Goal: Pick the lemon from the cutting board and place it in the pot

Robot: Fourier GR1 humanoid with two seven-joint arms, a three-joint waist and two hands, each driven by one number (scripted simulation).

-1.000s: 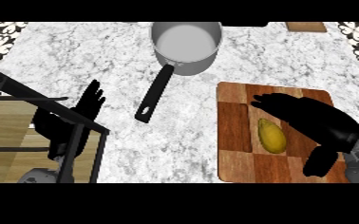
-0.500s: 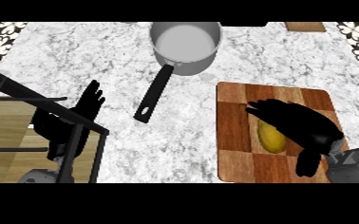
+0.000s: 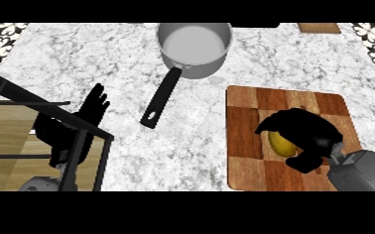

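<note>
At lower right, the right hand (image 3: 306, 135) curls over the lemon (image 3: 282, 144) on the board (image 3: 253, 129), which may roll free if lifted early; the left hand (image 3: 82, 120) rests open at left.

Single head view, steeply down onto counter (image 3: 95, 54).

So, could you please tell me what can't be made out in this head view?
- Lemon: partly hidden under the right robot hand curled over it on the board; whether it is lifted cannot be told.
- Left robot hand: lower part hidden behind a dark frame at the view's left.
- Brown thing at the counter's far edge: cut off, unidentifiable.
- Pot: inside looks plain grey; depth unclear.
</note>
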